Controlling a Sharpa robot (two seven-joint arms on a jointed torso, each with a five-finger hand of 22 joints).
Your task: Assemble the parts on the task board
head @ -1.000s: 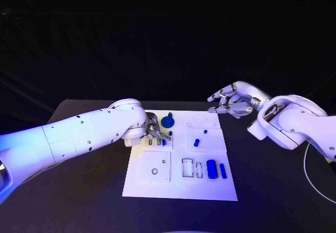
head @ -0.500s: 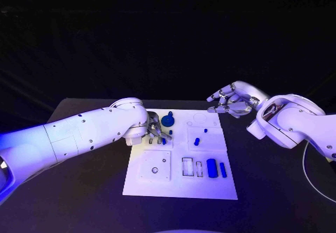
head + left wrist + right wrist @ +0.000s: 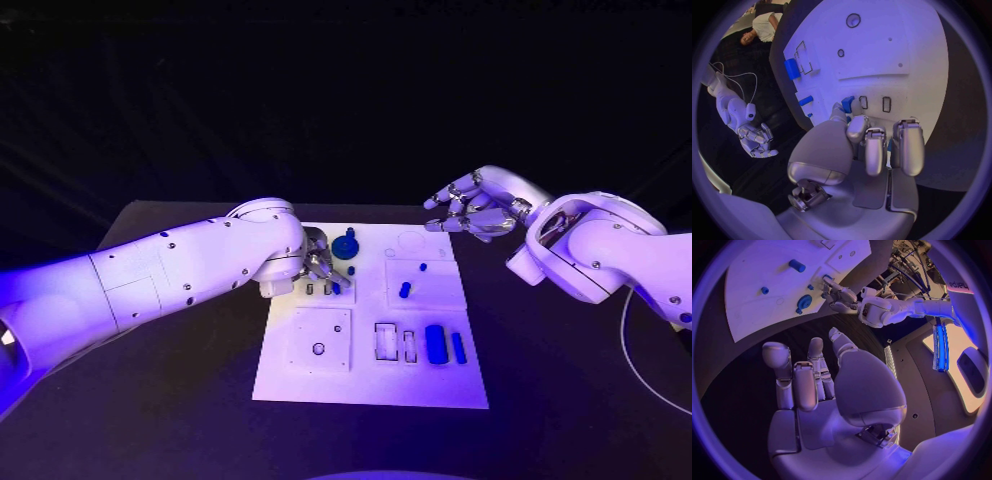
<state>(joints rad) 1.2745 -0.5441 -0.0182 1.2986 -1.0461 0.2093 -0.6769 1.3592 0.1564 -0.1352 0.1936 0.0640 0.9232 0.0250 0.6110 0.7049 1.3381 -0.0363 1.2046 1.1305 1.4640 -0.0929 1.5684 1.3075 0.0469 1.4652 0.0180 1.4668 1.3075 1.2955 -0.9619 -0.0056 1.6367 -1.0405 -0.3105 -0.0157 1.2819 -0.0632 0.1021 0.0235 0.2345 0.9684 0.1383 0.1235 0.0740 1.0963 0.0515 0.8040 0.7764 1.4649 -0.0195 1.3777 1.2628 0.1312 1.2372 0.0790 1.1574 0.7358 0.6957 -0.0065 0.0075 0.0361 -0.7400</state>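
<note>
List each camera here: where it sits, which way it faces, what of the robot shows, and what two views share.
Head view: on the robot's head, looking down at the task board; both arms enter, left hand and right hand.
Left wrist view: behind the left hand, facing the board.
Right wrist view: behind the right hand, facing the board and the left hand.
Shared: both wrist views show the board and the opposite hand.
</note>
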